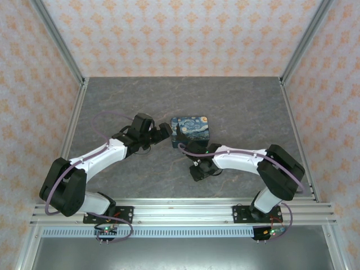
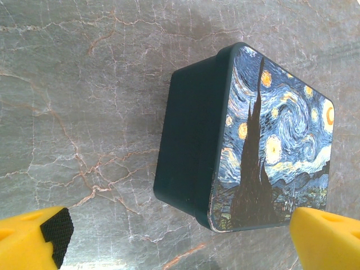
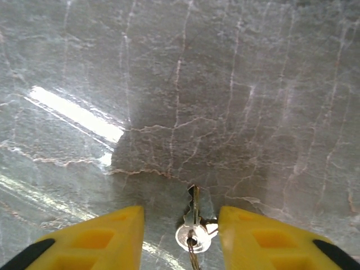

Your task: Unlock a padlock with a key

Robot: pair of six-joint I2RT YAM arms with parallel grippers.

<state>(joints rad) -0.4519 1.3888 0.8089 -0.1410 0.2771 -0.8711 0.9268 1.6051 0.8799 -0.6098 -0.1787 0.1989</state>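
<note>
Right tool (image 3: 181, 218), wrist bent steeply down, straddles the key (image 3: 193, 236) lying flat on the surface (image 3: 225, 84), jaws narrowly apart. Left tool (image 2: 180, 233), arm stretched forward, gapes wide beside the starry-night box (image 2: 194, 140).

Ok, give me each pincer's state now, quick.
Left pincer: open, holding nothing, box ahead.
Right pincer: open, straddling the key, not gripping it.

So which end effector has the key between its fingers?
The right end effector: the small silver key sits between its yellow fingers, not yet pinched. The left end effector, wide open, faces the blue box instead.
</note>
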